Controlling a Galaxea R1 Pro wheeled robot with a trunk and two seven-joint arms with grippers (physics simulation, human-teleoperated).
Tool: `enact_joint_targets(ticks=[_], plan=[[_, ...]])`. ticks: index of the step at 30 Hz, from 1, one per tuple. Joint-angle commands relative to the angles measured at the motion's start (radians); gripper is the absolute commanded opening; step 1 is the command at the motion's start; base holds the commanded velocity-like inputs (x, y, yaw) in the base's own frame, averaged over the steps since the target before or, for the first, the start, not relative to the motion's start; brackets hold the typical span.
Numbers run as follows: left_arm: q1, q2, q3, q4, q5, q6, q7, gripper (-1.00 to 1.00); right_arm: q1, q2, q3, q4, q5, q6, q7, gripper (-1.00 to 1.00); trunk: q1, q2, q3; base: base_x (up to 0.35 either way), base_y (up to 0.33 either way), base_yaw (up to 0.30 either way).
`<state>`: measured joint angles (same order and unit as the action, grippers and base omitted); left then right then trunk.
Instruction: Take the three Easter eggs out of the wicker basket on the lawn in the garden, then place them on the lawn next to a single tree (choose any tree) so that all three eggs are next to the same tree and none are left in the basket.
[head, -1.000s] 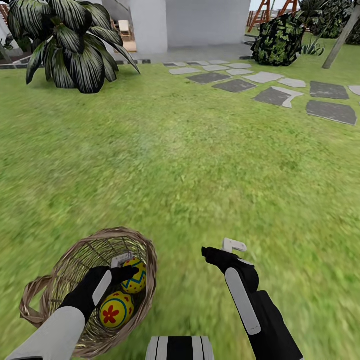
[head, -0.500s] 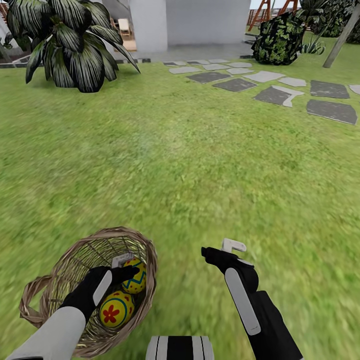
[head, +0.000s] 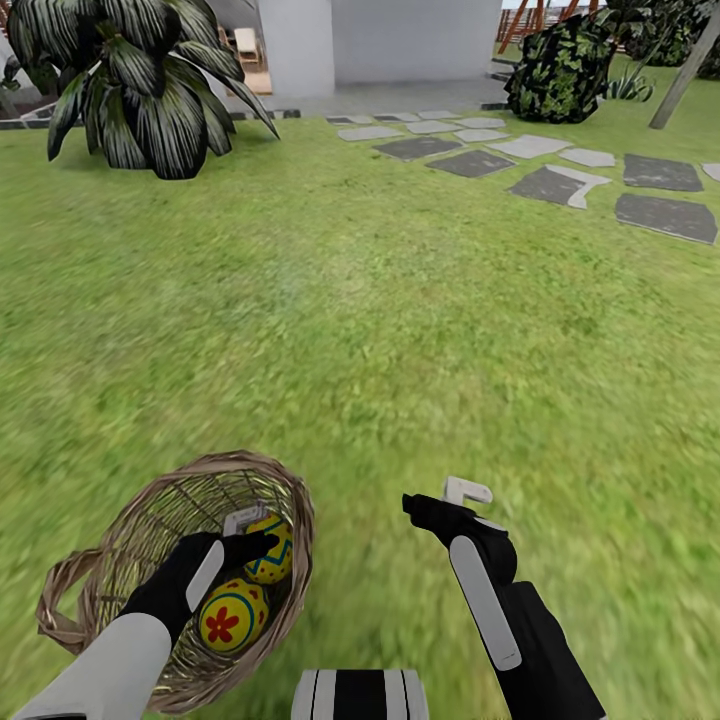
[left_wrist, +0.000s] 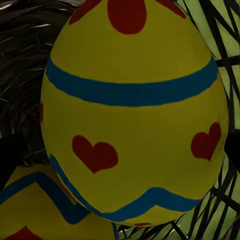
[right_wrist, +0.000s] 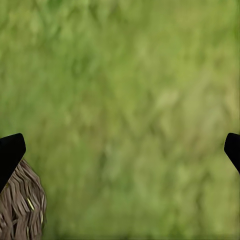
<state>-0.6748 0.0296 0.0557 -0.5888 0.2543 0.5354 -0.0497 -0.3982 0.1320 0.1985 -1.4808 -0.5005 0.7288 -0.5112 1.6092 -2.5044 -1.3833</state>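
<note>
The left arm reached down and forward into the wicker basket (head: 170, 560), which sat on the lawn (head: 400, 330) at the near left. Its hand, the left hand (head: 240, 535), lay low inside the basket with its fingers about the farther egg (head: 268, 550), one pale finger on the egg's far side and a black one on its near side; the left wrist view showed that egg (left_wrist: 132, 115) close up between two dark fingertips at its flanks, but the hand was wide open around it. A second egg (head: 232, 618) lay nearer in the basket, just beside the left wrist, and its edge showed below the first egg (left_wrist: 35, 210) in the wrist view. Both eggs were yellow with blue bands and zigzags; the farther one bore red hearts, the nearer one a red flower. The right arm was bent up over the grass to the right of the basket, with the right hand (head: 445, 500) pointing far and left, its fingers (right_wrist: 10, 152) spread apart over bare lawn, the basket's rim (right_wrist: 20, 210) just beside one fingertip.
</note>
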Motion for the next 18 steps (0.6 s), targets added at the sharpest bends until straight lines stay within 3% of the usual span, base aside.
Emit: enact_joint_targets(ticks=[1,18], plan=[[0.0,0.0,0.004,-0.001,0.0,0.006,-0.004,1.0,-0.001,0.0,0.001,-0.001,-0.01,0.001,-0.01,1.0,0.0,0.0,-0.001,0.0,0.0,0.0],[0.0,0.0,0.004,-0.002,0.0,0.005,-0.004,1.0,0.0,0.0,0.001,-0.002,-0.01,0.001,-0.011,1.0,0.0,0.0,-0.011,0.0,0.0,0.0]])
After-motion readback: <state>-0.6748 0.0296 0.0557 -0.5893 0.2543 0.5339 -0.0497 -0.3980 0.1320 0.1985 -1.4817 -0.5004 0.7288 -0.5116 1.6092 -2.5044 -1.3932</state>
